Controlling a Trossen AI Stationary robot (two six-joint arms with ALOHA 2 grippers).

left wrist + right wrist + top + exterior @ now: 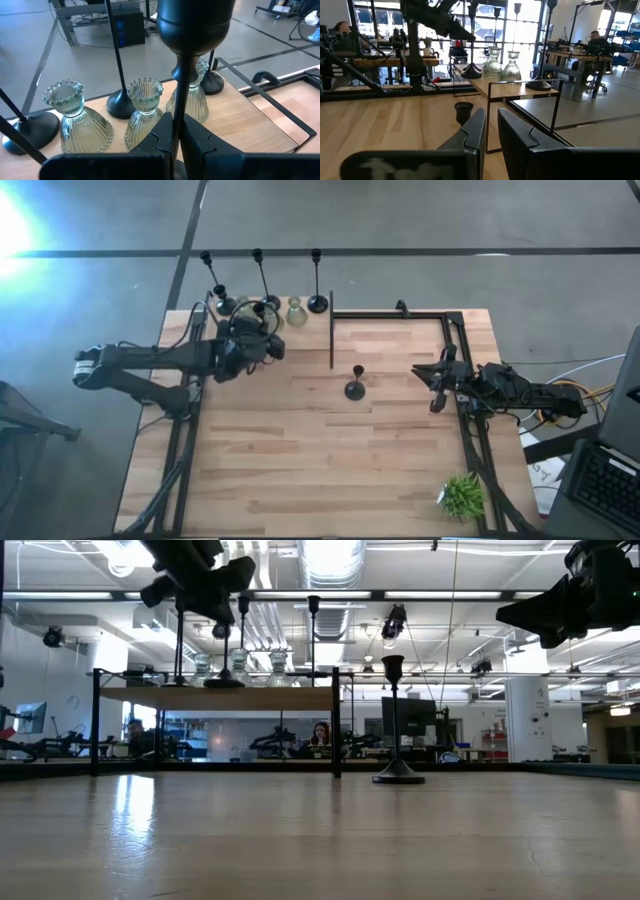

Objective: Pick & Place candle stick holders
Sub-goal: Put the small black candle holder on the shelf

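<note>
Short black candle stick holder (pixel 192 30), stem clenched by left gripper (pixel 176 132) above the far-left shelf edge (pixel 235 107), apparently clear of glass holders (pixel 142 112); right gripper (pixel 490 132) empty, slightly parted.

Short holder (pixel 355 384) right of shelf (pixel 310 319)

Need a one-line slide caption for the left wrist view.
Left claw shut on a black candle holder's stem, above three ribbed glass holders at the table's edge.

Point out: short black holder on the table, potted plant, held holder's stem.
short black holder (pixel 355 389), high view, on its round base
potted plant (pixel 462 496), high view, on its leaves
held holder's stem (pixel 183 80), left wrist view, just below the cup
</note>
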